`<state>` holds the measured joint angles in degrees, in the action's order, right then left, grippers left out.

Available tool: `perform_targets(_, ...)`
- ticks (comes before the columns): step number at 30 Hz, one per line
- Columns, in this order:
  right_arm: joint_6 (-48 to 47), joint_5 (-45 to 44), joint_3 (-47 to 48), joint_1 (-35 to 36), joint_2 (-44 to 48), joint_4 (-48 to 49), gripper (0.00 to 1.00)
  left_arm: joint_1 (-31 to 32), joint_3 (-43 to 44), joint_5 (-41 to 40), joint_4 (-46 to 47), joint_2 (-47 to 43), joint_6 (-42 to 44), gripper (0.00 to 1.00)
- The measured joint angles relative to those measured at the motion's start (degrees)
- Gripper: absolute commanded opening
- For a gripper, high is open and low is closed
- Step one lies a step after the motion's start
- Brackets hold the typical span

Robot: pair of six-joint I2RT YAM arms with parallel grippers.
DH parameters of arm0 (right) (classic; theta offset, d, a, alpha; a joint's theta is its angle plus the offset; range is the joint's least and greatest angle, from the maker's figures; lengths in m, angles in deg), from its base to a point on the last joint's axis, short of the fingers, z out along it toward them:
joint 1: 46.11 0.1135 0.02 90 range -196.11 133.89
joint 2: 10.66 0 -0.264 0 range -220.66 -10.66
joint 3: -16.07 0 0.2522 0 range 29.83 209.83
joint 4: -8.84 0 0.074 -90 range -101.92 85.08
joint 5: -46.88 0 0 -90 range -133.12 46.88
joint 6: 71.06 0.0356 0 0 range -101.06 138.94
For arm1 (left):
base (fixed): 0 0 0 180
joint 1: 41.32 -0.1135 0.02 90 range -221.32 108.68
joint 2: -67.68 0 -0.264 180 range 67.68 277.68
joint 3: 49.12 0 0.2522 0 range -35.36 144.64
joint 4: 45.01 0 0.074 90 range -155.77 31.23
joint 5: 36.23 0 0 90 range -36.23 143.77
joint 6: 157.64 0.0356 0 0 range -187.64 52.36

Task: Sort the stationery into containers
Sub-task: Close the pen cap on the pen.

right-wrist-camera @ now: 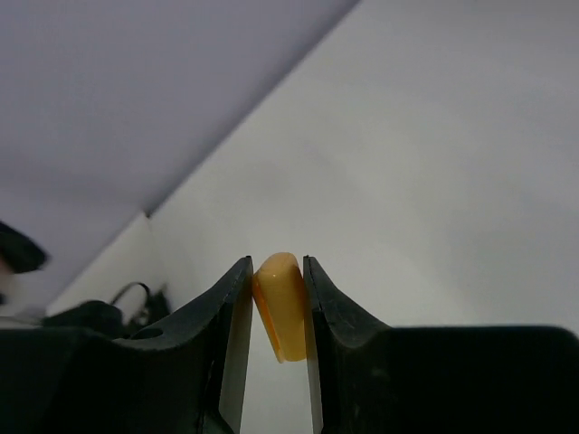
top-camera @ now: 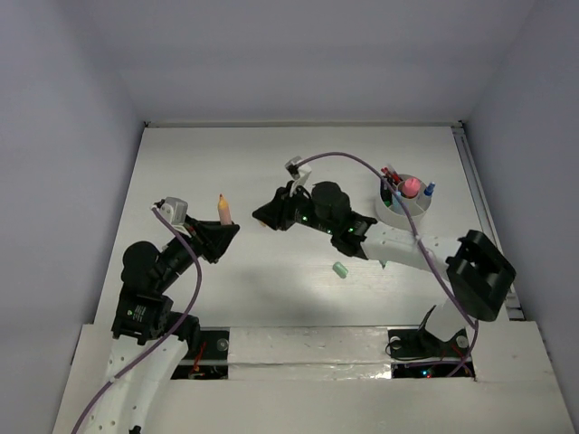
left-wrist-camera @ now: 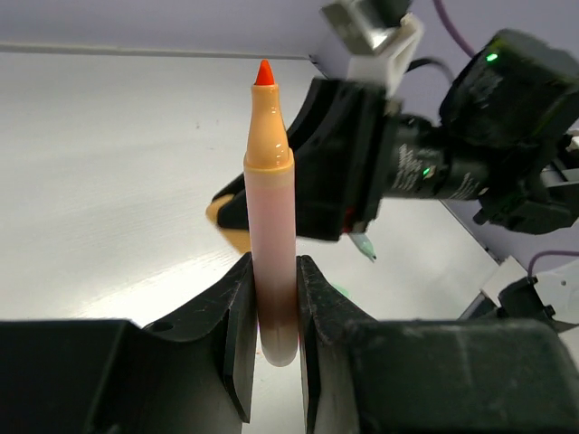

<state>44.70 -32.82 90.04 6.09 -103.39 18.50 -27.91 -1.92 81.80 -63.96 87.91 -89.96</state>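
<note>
Two grippers, top view: the left gripper [top-camera: 220, 233] and the right gripper [top-camera: 265, 217] are being held near each other above the white table [top-camera: 271, 154], tips facing, with a gap between them.
Marker, top view: the orange marker [top-camera: 223, 209] is being held upright in the left jaws.
Cup, top view: the round translucent cup [top-camera: 389, 215] is standing far right, well apart from both grippers; a pink-capped bottle [top-camera: 411, 187], a blue marker [top-camera: 429, 190] and red pens [top-camera: 389, 172] are being held in it.
Eraser, top view: a mint eraser [top-camera: 340, 269] is lying loose near the right forearm.
Grip, left wrist view: the jaws are being closed narrowly on the marker's lower barrel; the red felt tip is bared and pointing up.
Surfaces, left wrist view: the barrel is being shown as round, smooth and glossy, tapering through a peach collar to a cone; the fingers are matte black.
Grip, right wrist view: an orange cap [right-wrist-camera: 280, 312] is being pinched between nearly shut jaws.
Shape, right wrist view: rounded, glossy plastic; which way its open end faces cannot be told.
Step judged: the marker is probably being capped before sorting.
Doing it well: the cap's mouth should be aligned with the tip and pressed along the barrel's axis, gently, since the slick barrel may slip and the felt may crush.
</note>
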Motion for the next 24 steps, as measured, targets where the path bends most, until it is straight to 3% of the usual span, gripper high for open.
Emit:
perform_targets(8,14.7,-1.4,-5.7,-1.2,9.3,16.0,0.0,0.0,-0.3,6.0,3.1,0.1,-0.7,0.0)
perform_targets(24,33.4,5.9,-4.5,-3.2,2.1,44.3,0.0,0.0,-3.0,19.8,10.5,4.7,-3.8,0.0)
